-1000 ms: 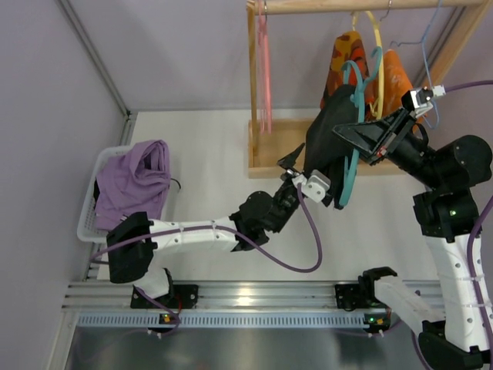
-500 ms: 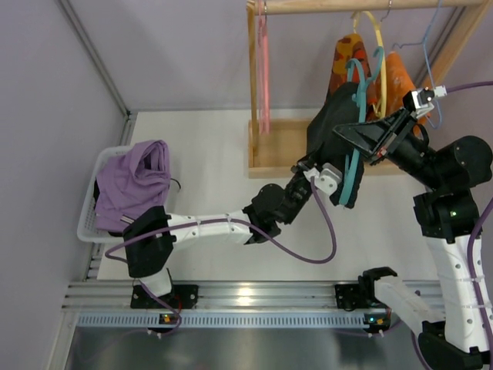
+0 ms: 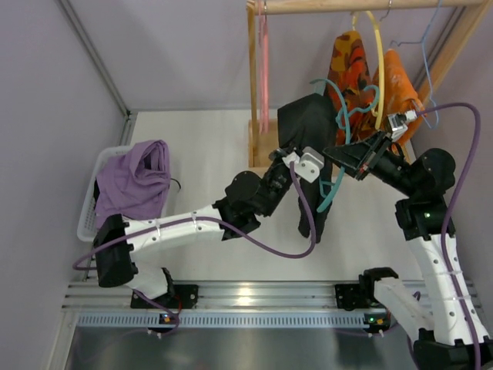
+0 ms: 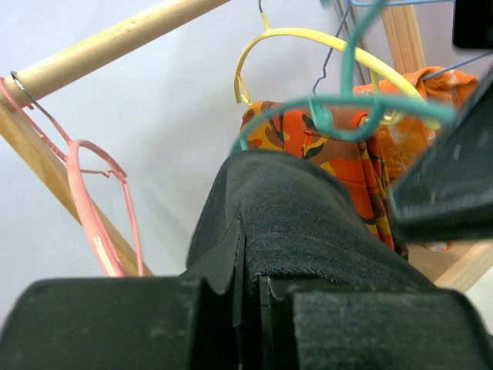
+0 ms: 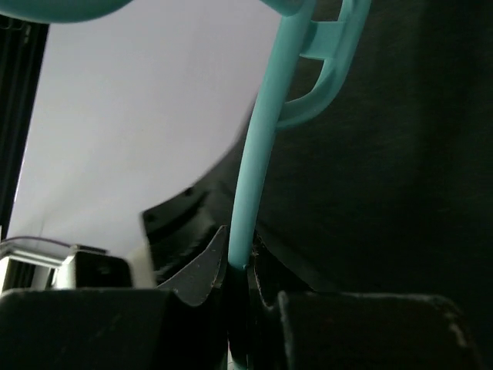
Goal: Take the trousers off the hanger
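Checking in from the remote desk. The left gripper [image 3: 287,157] is clamped on a fold of the black trousers [image 3: 306,123]; in the left wrist view the fingers [image 4: 154,316] are pinched tight with cloth squeezed between them. The trousers sit bunched up in front of the wooden rack [image 3: 253,85], between the two grippers, with one dark length hanging down below the left wrist. The right gripper [image 3: 344,155] is closed on the teal hanger [image 3: 337,173] — the wrist cam shows the thin teal bar [image 5: 258,169] running straight down into the pinch, dark fabric right beside it. Behind all that, an orange patterned garment [image 3: 353,65] hangs on a yellow hanger [image 3: 378,46], and a pink hanger [image 3: 263,69] dangles off the rail. The basket [image 3: 88,223] with purple cloth [image 3: 135,181] is off to the left.
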Motion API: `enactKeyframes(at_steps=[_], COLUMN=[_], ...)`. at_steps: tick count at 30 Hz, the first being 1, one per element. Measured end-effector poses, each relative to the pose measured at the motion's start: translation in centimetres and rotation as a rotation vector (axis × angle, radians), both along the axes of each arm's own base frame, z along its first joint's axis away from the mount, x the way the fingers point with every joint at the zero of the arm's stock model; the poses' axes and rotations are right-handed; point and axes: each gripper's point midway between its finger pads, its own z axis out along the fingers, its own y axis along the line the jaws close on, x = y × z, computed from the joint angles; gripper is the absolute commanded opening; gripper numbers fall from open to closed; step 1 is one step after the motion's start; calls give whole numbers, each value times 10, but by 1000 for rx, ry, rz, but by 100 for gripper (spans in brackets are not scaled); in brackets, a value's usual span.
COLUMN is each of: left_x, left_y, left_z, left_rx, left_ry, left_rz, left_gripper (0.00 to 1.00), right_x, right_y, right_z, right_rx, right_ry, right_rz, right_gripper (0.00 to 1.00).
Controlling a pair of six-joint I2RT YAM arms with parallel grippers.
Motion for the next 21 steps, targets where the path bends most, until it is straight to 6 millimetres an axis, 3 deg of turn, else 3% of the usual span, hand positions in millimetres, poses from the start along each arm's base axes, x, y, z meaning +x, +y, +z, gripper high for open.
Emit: enactKeyframes(at_steps=[5, 9, 12, 21], left_x=[-3, -2, -4, -11], left_y=[9, 13, 17, 38], left_z=[12, 26, 47, 163], left_rx=[40, 68, 55, -158], left_ry=[8, 26, 24, -62], left_rz=[8, 25, 28, 31], left_gripper=[0, 0, 0, 0], right_x=[21, 27, 33, 42], right_y=[-10, -19, -25, -32], right_z=[-41, -53, -64, -130], right_rx=[-7, -7, -22, -117], right_ry=[77, 72, 76, 198], right_rz=[-20, -32, -54, -101], right_gripper=[0, 0, 0, 0])
